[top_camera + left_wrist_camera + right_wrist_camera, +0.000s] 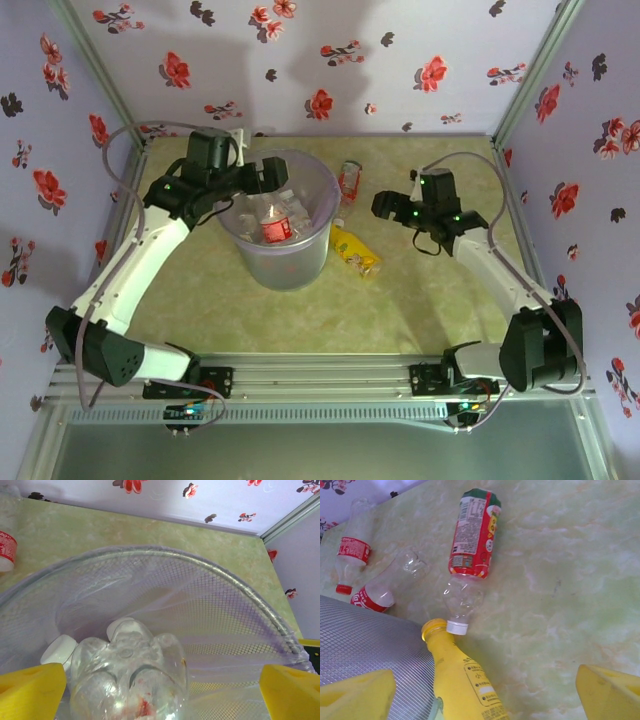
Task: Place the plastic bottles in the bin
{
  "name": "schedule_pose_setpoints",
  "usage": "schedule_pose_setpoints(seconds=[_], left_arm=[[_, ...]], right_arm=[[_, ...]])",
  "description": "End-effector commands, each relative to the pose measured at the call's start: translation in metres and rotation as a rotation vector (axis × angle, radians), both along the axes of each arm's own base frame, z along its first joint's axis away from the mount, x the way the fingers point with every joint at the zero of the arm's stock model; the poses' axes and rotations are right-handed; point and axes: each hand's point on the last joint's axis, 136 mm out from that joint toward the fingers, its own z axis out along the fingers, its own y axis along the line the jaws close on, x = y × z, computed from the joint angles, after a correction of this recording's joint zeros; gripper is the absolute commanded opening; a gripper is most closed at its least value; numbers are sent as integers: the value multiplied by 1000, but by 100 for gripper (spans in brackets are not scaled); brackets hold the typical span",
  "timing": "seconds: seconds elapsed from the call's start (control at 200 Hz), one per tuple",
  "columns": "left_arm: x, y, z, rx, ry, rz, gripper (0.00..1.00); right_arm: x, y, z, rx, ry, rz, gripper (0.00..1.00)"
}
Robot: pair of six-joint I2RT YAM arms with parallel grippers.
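Note:
The bin (300,262) stands mid-table; inside lie a few plastic bottles, one with a red label (275,228). My left gripper (266,173) hangs open over the bin's far-left rim. In the left wrist view a clear bottle (127,675) sits base-up between the wide-apart yellow fingers (30,692), inside the bin's mesh wall (210,605); neither finger touches it. My right gripper (384,206) is open above the table right of the bin. Below the right gripper (485,692) lie a yellow bottle (462,680) (355,250) and a red-and-green-labelled bottle (472,540) (348,180).
Two more red-labelled bottles (354,547) (382,589) lie beyond the bin's wall (365,645) toward the back. Another red-and-white label (5,550) shows outside the rim. Flowered walls close in the table on three sides. Bare green tabletop (430,300) lies to the front right.

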Motion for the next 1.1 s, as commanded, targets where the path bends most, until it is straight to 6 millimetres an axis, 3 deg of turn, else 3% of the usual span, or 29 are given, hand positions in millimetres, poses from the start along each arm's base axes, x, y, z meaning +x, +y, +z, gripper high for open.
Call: schedule_pose_setpoints(seconds=[0.0, 0.245, 0.445, 0.595, 0.8, 0.95, 1.095], left_arm=[[-11, 12, 13, 40, -36, 11, 97], [-6, 11, -3, 103, -7, 13, 63], [2, -10, -21, 130, 22, -28, 51], [5, -38, -36, 131, 45, -80, 43], [5, -47, -53, 123, 69, -81, 44], [3, -40, -52, 145, 62, -67, 65], [-1, -30, -38, 159, 36, -55, 76]], right_arm=[[7, 12, 9, 13, -27, 0, 90], [1, 24, -2, 7, 8, 35, 80], [-8, 17, -9, -41, 25, 37, 80], [-11, 14, -12, -52, 30, 37, 80], [-11, 12, -14, -66, 33, 36, 82], [-9, 12, -15, -80, 39, 35, 87], [-3, 11, -15, -81, 38, 16, 88]])
